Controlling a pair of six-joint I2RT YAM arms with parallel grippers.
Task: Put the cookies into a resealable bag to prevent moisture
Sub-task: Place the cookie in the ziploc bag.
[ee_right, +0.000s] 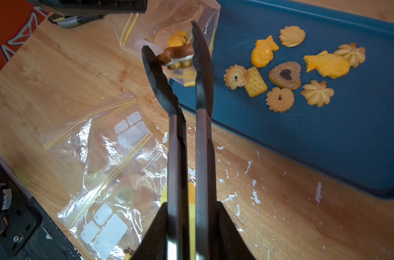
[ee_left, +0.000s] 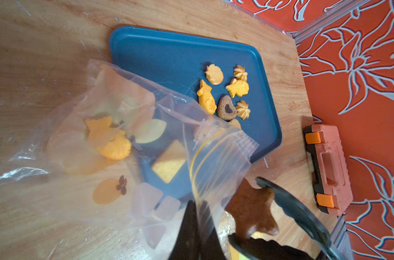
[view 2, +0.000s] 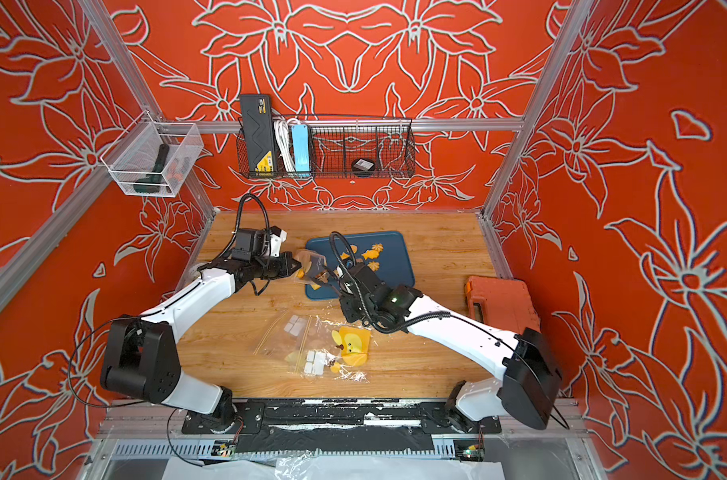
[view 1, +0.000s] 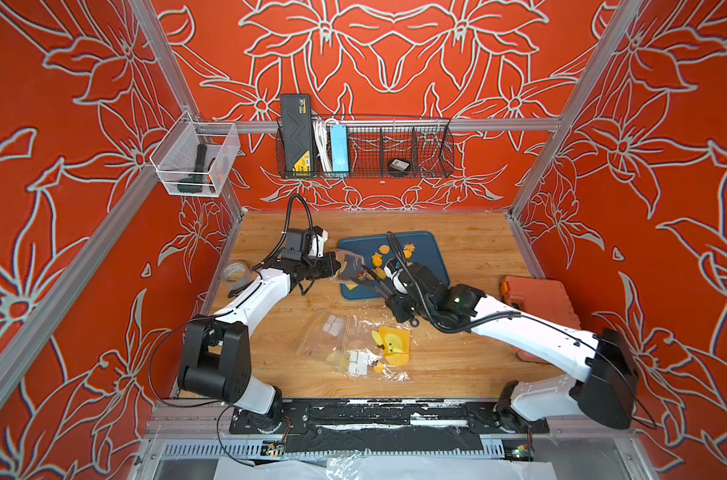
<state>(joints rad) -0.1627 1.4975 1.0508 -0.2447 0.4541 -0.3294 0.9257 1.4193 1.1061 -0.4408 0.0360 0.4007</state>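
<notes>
Right wrist view, editor asks: what does your right gripper (ee_right: 190, 209) hold?

Robot: my right fingers are pressed against the two handles of black tongs (ee_right: 202, 90); the tongs' tips pinch a brown star cookie (ee_right: 178, 53) at the mouth of the resealable bag (ee_right: 144, 24); whether the star has crossed the yellow zip line, I cannot tell.

Editor: and your other arm?

Robot: in the left wrist view my left gripper (ee_left: 197, 213) is pressed together on the bag's edge, just beside the zip line; the plastic is pinched between my fingers; in both top views the bag lies over the left edge of the blue tray (ee_right: 304, 157), its mouth turned right toward the tongs; orange fish-shaped cookies (ee_left: 115, 148) show through the plastic.

Editor: where are the others?

Robot: nine loose cookies (ee_right: 285, 75) lie on the tray, right of the bag and apart from it; fish, rosettes, a shell, a square and a brown heart, clustered close, some touching; the tray sits at the far centre of the wooden table (view 1: 457, 249).

Editor: anything else on the table?

Robot: spare clear bags (view 1: 353, 345) lie flat at the near centre, between my two arms; an orange case (view 1: 536, 295) sits at the right edge, well apart from the tray.
</notes>
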